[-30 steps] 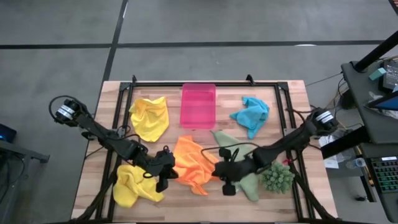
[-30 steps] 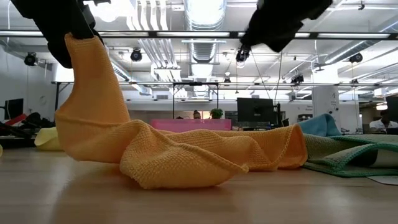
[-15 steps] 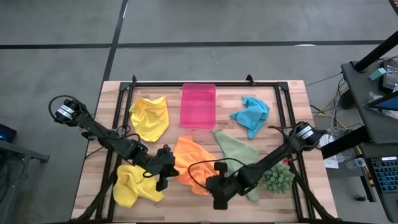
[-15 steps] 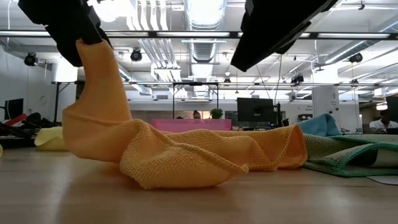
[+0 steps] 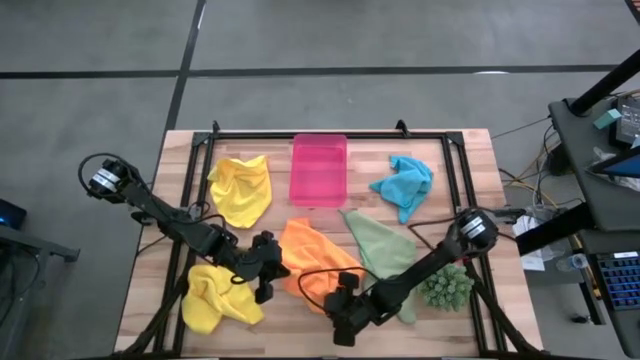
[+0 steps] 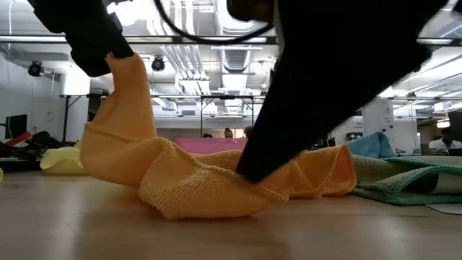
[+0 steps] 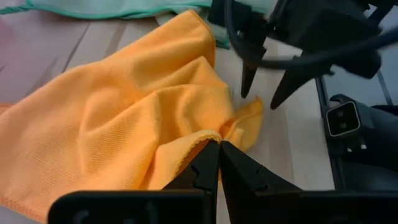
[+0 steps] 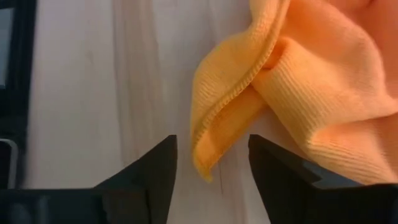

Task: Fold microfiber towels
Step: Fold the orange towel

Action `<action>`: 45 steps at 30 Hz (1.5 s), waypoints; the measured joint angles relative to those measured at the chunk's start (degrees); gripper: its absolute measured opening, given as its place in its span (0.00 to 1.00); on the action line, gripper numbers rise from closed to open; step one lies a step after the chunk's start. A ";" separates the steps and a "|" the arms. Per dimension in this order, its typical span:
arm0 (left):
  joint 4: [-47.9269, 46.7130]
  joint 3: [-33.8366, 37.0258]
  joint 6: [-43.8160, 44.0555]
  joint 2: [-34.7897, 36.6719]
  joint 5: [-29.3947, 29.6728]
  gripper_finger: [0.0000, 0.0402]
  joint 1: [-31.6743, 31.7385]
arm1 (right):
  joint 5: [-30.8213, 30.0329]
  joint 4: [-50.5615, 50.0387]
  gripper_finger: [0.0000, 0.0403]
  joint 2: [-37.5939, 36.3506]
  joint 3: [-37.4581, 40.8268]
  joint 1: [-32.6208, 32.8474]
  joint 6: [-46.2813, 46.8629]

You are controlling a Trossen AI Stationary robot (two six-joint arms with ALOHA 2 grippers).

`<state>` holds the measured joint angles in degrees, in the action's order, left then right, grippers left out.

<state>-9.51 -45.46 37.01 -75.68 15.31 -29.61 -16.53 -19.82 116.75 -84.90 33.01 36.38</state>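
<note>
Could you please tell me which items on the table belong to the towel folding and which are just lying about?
Job:
orange towel
two yellow towels
green towel
blue towel

Lying about:
pink tray
spiky plant

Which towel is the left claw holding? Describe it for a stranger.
On the wooden table, look just in front of the pink tray. The orange towel lies crumpled there between a yellow towel and a light green towel. It is the only orange one.
</note>
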 joint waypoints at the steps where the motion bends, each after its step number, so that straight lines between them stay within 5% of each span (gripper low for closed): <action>1: 0.08 0.00 -0.01 0.00 0.07 0.00 0.01 | -0.06 0.51 0.48 0.38 0.00 -0.02 0.09; 7: 0.06 0.01 0.00 0.00 0.11 0.00 0.00 | -1.99 4.39 0.41 2.35 -0.11 -0.02 0.02; 15: 0.06 0.03 0.00 0.32 1.42 0.00 -0.01 | -1.55 4.24 0.05 2.26 -0.11 -0.31 -2.75; 21: 0.10 -0.37 -0.11 2.96 1.71 0.00 -0.13 | -1.68 2.86 0.02 -1.19 -0.11 -0.04 -5.10; 45: 4.54 -0.69 -15.35 29.62 9.15 0.00 -0.83 | -19.73 -14.81 0.02 -34.76 -0.09 2.15 -25.76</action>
<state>-4.97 -46.15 21.67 -46.06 24.46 -30.43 -36.27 -34.63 81.99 -84.99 35.17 10.62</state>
